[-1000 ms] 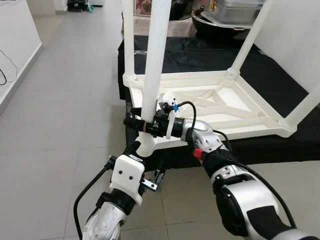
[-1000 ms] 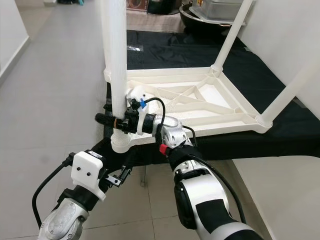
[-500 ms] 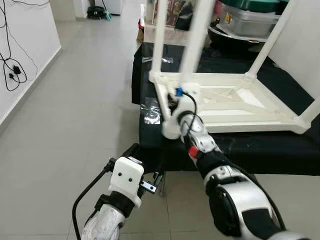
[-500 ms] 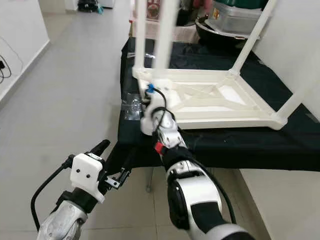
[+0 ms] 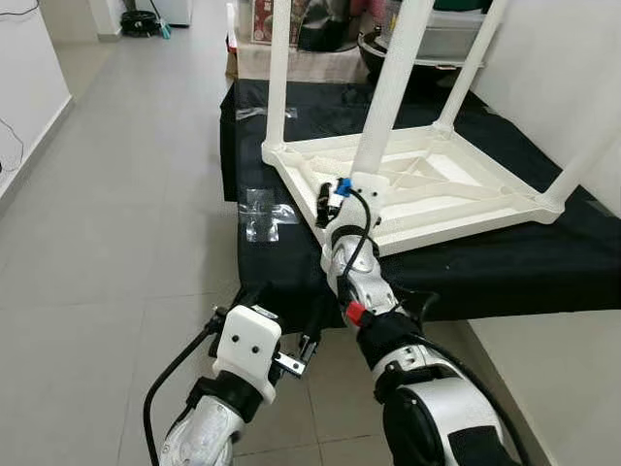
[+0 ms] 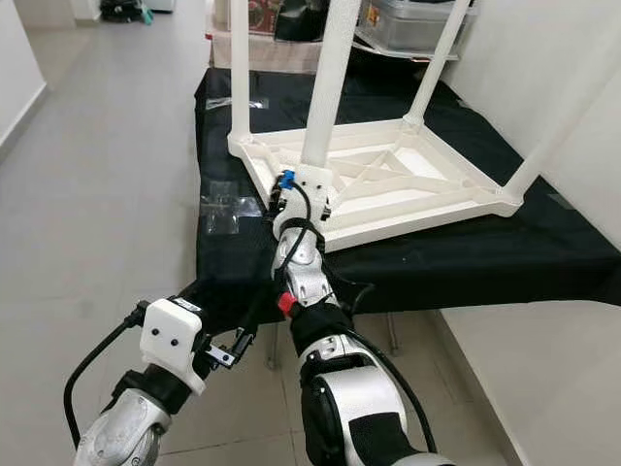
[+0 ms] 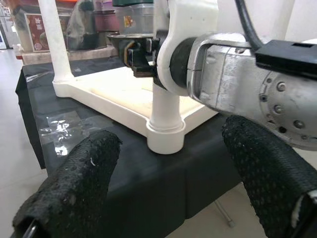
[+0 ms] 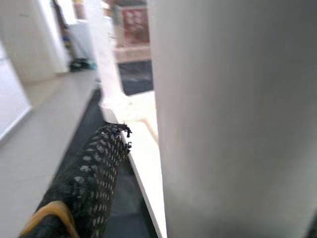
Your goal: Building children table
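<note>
A white plastic children's table (image 5: 466,194) lies upside down on a black-covered surface, its legs pointing up. My right gripper (image 5: 338,199) is at the foot of the near leg (image 5: 393,87), just above its corner socket (image 7: 166,136). In the right wrist view that leg (image 8: 233,119) stands clear of the one black finger (image 8: 94,173) in view, so the gripper is not shut on it. My left gripper (image 7: 171,136) is held in front of the surface's near edge, about as high as the right one. It is open, with nothing between its fingers.
The black cloth (image 5: 291,257) drops over the near edge of the surface. A crumpled clear wrapper (image 5: 264,209) lies on it left of the table. Pots and boxes (image 5: 437,29) stand at the back. A white wall runs along the right, and tiled floor (image 5: 107,223) spreads to the left.
The camera's view has shifted only a little, and the table looks about as big and as far off as before. My right gripper stays at the base of the near leg. The left gripper stays put.
</note>
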